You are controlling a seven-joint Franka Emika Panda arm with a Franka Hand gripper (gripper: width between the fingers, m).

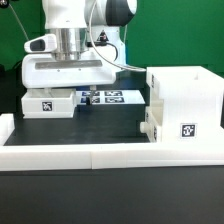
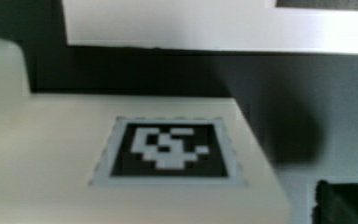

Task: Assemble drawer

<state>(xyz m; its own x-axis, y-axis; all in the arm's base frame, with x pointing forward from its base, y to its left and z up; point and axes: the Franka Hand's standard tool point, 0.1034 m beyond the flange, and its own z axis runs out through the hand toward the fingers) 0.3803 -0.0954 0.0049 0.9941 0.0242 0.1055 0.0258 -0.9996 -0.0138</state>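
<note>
The arm (image 1: pixel 100 18) reaches down near the far edge of the tabletop (image 1: pixel 110 125), toward the corner on the exterior view's left. Its wrist (image 1: pixel 72 42) stands upright. The gripper (image 1: pixel 68 86) points straight down, its broad white body level and low over the tabletop. A finger shows just beneath that body, and the fingers are wide apart.

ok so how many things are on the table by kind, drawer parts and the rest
box housing: 1
trays: 2, one at the exterior view's left, one that seems partly slid into the housing
marker board: 1
border wall: 1
total: 5
</note>
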